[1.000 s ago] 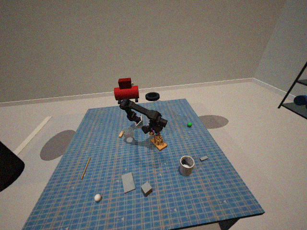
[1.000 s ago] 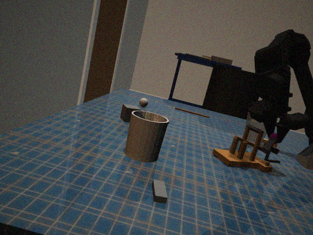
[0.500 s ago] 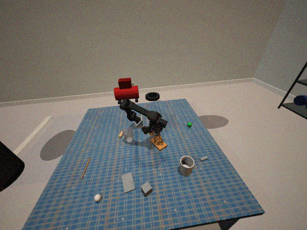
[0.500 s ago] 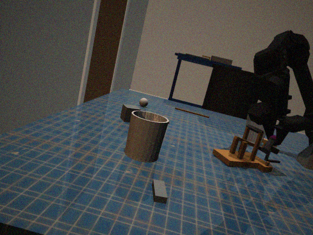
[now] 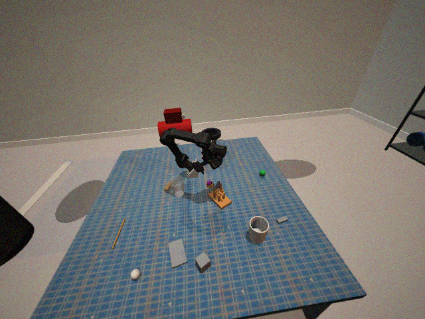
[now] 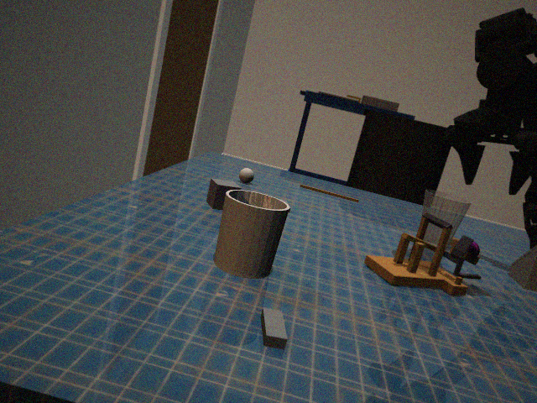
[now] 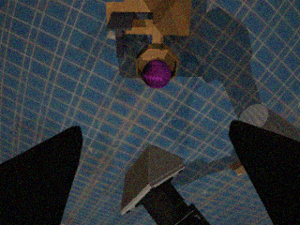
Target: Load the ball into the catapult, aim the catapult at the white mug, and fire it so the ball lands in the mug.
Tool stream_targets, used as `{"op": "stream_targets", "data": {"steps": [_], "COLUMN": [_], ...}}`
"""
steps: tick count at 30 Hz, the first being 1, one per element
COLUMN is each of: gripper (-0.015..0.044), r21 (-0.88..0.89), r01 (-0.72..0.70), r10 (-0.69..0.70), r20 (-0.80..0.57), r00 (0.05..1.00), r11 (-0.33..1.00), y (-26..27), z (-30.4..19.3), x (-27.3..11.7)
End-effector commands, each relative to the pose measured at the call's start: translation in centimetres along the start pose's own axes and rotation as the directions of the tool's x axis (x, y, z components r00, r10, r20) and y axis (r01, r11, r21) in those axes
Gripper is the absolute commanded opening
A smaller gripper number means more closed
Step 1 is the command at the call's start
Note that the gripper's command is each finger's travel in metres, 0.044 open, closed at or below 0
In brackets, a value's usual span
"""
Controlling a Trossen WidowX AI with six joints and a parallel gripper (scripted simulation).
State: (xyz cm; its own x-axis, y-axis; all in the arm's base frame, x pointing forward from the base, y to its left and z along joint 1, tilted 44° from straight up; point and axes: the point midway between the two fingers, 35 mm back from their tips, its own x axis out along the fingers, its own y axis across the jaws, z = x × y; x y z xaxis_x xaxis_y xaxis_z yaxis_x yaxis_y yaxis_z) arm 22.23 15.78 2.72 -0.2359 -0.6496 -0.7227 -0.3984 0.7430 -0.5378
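Note:
The purple ball (image 5: pixel 209 183) (image 6: pixel 476 248) (image 7: pixel 157 75) is at the cup of the wooden catapult (image 5: pixel 224 203) (image 6: pixel 386 267) (image 7: pixel 173 19). In the wrist view it covers one side of the cup's rim; whether it rests fully inside or is just above is hard to tell. My gripper (image 6: pixel 492 187) (image 7: pixel 158 130) is wide open and empty, above the catapult's cup end, with the ball clear of both fingers. The white mug (image 5: pixel 257 234) (image 6: pixel 251 238) stands upright, apart from the catapult, toward the front right in the top view.
A clear cup (image 5: pixel 176 185) (image 6: pixel 447 208) stands near the catapult. A grey cube (image 5: pixel 202 262) (image 6: pixel 216 192), a flat grey plate (image 5: pixel 177 253), a white ball (image 5: pixel 135 274) (image 6: pixel 246 175), a stick (image 5: pixel 118 233) (image 6: pixel 329 193), a small grey block (image 5: pixel 281 220) (image 6: pixel 273 326) and a green ball (image 5: pixel 261 173) lie around.

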Motion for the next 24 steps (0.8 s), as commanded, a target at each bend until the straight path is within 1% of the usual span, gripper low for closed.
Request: {"op": "stream_targets", "data": {"steps": [1, 7, 12, 18, 24], "gripper": [0.0440, 0.0440, 0.0440, 0.0440, 0.0440], "r21": [0.000, -0.034, -0.056, -0.064, -0.042], "r01": [0.000, -0.045, -0.063, -0.061, -0.040], "r10": [0.000, 0.051, 0.079, 0.086, 0.057], "r20": [-0.003, 0.188, 0.350, 0.532, 0.688], "r00": [1.000, 0.981, 0.933, 0.843, 0.724], "r11": [1.000, 0.998, 0.996, 0.996, 0.998], "y": [0.1, 1.4, 2.0, 2.0, 1.0], "z": [0.9, 7.1, 12.4, 18.4, 23.8], "x": [0.7, -1.4, -3.6, -6.8, -10.3]}}
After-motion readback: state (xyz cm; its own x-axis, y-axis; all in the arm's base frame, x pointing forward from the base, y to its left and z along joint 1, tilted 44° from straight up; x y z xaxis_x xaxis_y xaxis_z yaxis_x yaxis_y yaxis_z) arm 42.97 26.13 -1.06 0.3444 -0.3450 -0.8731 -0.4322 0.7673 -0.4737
